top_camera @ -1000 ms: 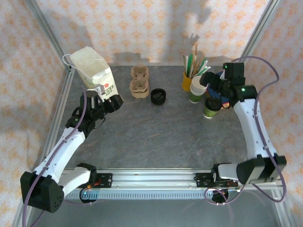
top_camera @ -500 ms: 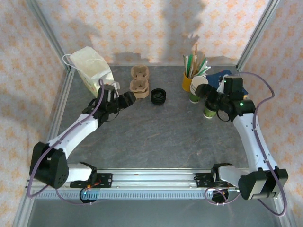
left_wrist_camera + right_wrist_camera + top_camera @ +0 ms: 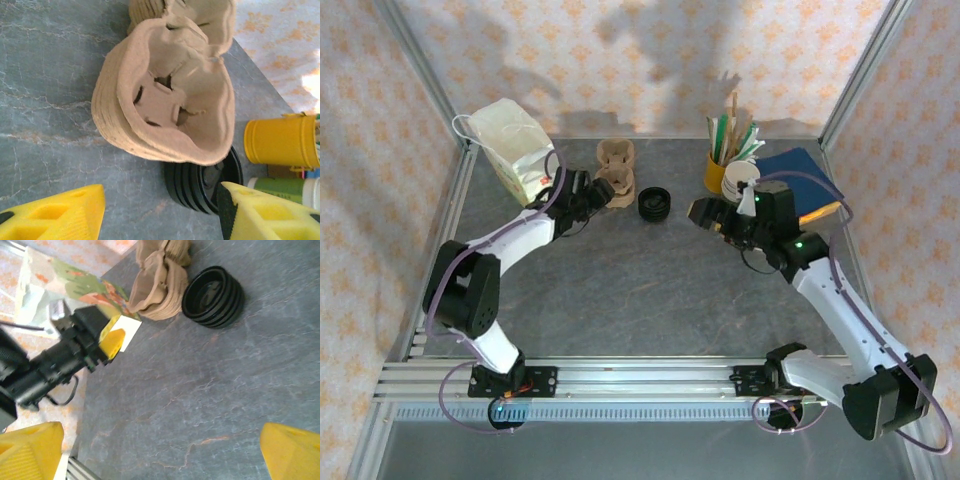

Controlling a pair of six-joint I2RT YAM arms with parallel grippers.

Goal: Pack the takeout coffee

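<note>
The takeout coffee is hidden; my right arm point(image 3: 790, 250) covers the spot beside the cup stack. My right gripper point(image 3: 705, 212) hangs open over bare table, its yellow fingers wide apart point(image 3: 161, 432) with nothing between them. My left gripper point(image 3: 598, 193) is open too, close in front of the stack of brown pulp cup carriers point(image 3: 615, 180). In the left wrist view the carriers point(image 3: 170, 100) sit just beyond the gripper point(image 3: 161, 192), with the stacked black lids point(image 3: 200, 182) by the right finger.
A paper bag point(image 3: 515, 150) stands at the back left. The stacked black lids point(image 3: 654, 204) lie right of the carriers. A yellow cup of sticks point(image 3: 717, 172), a lidless cup stack point(image 3: 740, 185) and a blue pad point(image 3: 805, 180) crowd the back right.
My left gripper left the paper bag and moved right to the carriers. My right arm swung left toward the table's middle, uncovering the blue pad and covering the lidded cup.
</note>
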